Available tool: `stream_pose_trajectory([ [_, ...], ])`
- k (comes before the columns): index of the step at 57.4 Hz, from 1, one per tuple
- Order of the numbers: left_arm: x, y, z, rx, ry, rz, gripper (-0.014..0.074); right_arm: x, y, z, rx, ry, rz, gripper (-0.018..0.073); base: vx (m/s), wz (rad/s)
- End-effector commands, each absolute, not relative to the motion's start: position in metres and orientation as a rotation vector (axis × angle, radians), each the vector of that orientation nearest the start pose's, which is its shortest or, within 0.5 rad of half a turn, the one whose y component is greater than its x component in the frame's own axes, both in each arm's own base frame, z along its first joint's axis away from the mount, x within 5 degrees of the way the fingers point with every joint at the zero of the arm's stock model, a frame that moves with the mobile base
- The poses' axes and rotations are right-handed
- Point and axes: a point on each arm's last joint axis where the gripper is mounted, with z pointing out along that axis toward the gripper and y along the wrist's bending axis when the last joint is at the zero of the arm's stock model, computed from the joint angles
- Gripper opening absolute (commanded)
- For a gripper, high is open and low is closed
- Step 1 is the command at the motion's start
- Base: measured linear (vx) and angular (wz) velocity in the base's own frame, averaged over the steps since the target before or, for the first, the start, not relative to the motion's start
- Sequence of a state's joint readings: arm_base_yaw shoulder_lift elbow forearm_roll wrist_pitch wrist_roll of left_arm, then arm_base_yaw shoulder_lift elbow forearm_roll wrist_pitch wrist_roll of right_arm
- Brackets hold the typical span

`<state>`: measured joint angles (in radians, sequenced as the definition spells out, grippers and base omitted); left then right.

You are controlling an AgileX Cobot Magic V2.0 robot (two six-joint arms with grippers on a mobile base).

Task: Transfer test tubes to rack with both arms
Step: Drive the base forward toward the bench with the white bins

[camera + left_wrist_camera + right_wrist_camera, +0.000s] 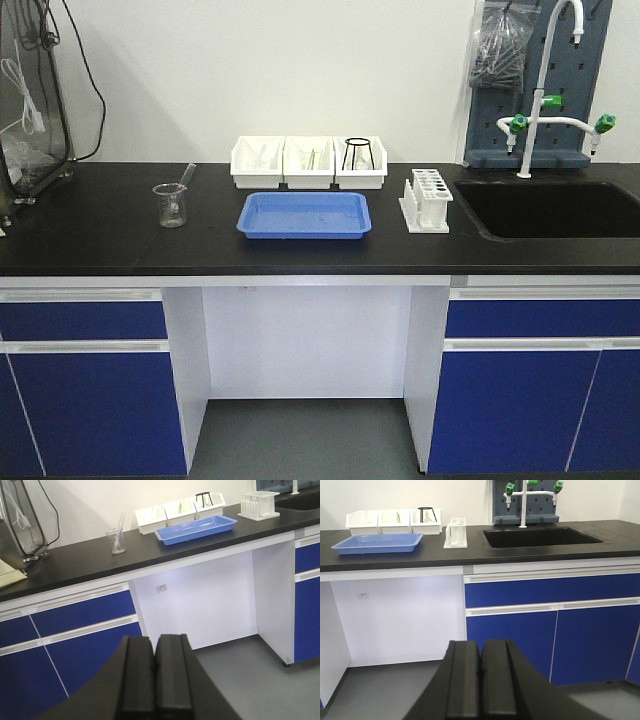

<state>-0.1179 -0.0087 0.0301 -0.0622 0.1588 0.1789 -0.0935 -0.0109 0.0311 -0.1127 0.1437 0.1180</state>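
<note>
Black desk (90, 230), l. to r.: beaker (171, 204), three white bins (258, 180) w/ what appear to be test tubes (312, 156) lying inside, blue tray (300, 234), white rack (427, 200) just beside sink (560, 210). Left fingers (139, 675) and right fingers (464, 680) both pressed together, empty, low, well short of desk. Best approach, prob.: raise both arms, open over bins, grip each tube mid-length, tip upright for rack holes.

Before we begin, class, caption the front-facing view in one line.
Black lab bench holding a glass beaker, blue tray, three white bins and white test-tube rack, beside a dark sink.
</note>
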Motion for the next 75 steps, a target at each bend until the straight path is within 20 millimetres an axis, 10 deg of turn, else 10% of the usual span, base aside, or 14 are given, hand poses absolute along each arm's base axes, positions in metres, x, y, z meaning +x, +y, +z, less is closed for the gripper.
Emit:
stream_pose_trajectory([
  [1,0.0568,-0.0071,0.1886,0.176,1.585,-0.016,-0.0015,0.0565,-0.0060,0.1946,0.071,1.567,-0.087,-0.0008,0.00,0.00],
  [75,0.0568,-0.0071,0.1886,0.176,1.585,-0.016,-0.0015,0.0565,-0.0060,0.1946,0.071,1.567,-0.087,-0.0008,0.09,-0.01],
])
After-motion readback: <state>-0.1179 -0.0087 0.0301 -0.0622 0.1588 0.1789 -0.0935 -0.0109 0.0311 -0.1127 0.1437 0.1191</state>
